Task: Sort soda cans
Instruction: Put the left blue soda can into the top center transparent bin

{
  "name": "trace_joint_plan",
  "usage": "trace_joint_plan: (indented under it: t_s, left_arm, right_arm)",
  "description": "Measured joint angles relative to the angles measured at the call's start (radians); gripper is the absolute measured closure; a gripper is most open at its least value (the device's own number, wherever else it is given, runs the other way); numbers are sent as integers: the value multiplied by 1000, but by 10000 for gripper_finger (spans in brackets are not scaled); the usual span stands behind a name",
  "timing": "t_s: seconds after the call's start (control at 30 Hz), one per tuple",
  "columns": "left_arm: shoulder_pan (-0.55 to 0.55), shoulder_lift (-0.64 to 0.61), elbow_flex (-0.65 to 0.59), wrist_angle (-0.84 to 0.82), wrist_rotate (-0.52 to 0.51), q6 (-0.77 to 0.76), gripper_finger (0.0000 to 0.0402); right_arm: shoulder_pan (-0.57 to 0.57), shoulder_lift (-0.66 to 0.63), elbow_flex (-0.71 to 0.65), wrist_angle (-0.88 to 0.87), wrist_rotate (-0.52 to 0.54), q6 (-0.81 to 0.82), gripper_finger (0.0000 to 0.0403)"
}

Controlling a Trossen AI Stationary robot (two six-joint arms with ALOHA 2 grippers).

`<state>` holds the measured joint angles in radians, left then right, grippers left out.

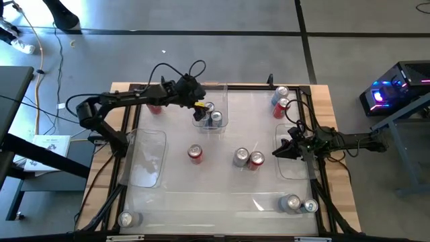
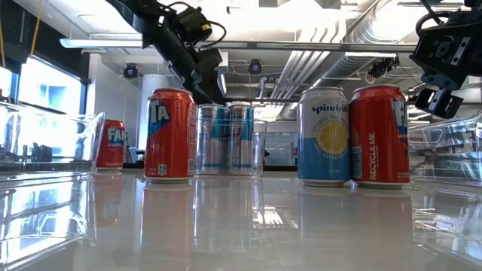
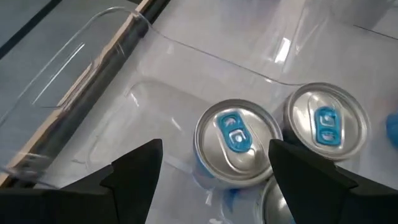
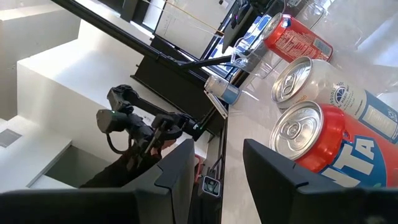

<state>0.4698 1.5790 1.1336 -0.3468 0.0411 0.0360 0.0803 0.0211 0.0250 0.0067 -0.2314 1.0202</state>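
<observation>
Mid-sort, drop-off at the far middle bin [image 1: 224, 107].

Left gripper [image 1: 199, 107] hovered over that bin, fingers spread wide, nothing pinched, two blue-tabbed cans [image 3: 237, 140] standing inside right below. Right gripper [image 1: 279, 153] parked at the right-side bin [image 1: 302, 171], fingers partly open, empty. Red and silver cans [image 1: 247, 158] loose mid-table, more at the corners. Probably next: lift clear, then grab another loose one.

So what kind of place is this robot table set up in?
Probably a robotics lab or workshop: exposed ceiling ducts, a bare concrete floor, and a lit computer case beside the table.
</observation>
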Motion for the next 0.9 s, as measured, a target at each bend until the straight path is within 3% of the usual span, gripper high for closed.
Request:
trace_joint_plan:
  t_s: [0.4,0.9]
  left_arm:
    - [-2,58,4,64,36,52,112]
    - [0,51,3,59,-19,99,112]
  right_arm:
    - [0,0,0,0,0,0,270]
    - [0,0,0,0,0,0,270]
